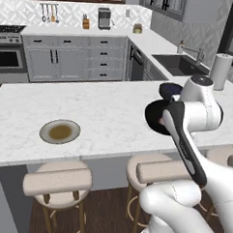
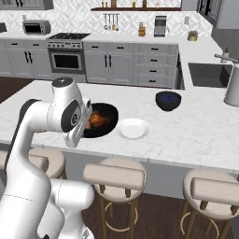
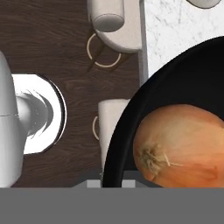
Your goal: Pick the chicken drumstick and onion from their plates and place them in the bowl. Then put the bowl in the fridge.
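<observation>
Sitting below claw (image 3: 114, 183): onion (image 3: 183, 146).

Glossy white Franka arm (image 1: 194, 142) with rounded tubular links, dark grey joint bands, round grey cap on its top joint, black strip along the forearm, bulbous white base

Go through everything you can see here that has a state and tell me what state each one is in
Glossy black bowl: lifted off counter, holding food.
Tan onion: inside bowl.
White plate: empty.
Grey-olive plate: empty.
Dark blue bowl: upright on counter.
Pincer: shut.
</observation>
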